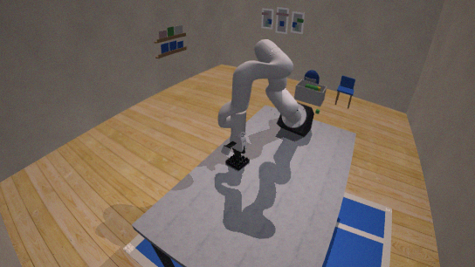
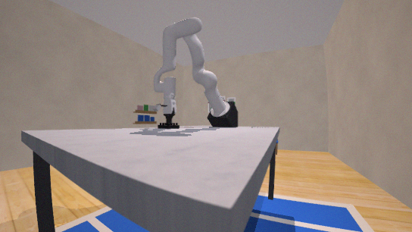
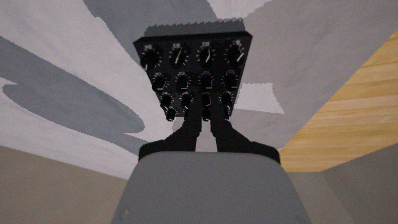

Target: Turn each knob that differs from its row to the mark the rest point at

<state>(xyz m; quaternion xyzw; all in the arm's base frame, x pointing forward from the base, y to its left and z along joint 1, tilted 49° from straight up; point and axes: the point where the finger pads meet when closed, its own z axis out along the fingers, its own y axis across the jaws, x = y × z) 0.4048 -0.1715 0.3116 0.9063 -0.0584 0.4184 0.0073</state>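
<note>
Arm (image 1: 241, 87) (image 2: 170, 47) arches over table (image 1: 306, 183) (image 2: 151, 152) (image 3: 260, 50), wrist pointing down. Knob box (image 1: 237, 163) (image 2: 168, 126) (image 3: 192, 37) sits on it under the gripper (image 1: 237, 155) (image 2: 169, 123) (image 3: 206, 101). Jaws look closed on a knob (image 3: 206, 101), probably B2. Twist about its axis, no sideways push; stop at row's mark, clear neighbours.

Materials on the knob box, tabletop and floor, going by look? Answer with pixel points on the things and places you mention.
Knob box (image 1: 237, 162) (image 2: 168, 126) (image 3: 195, 70): probably matte plastic, going by its dull black faces; painted metal possible.
Tabletop (image 1: 301, 174) (image 2: 151, 152) (image 3: 112, 75): stone or laminate, satin; faint grey mottling.
Floor (image 1: 87, 153) (image 2: 310, 170) (image 3: 350, 100): wood or wood-look planks, visible seams and grain.
</note>
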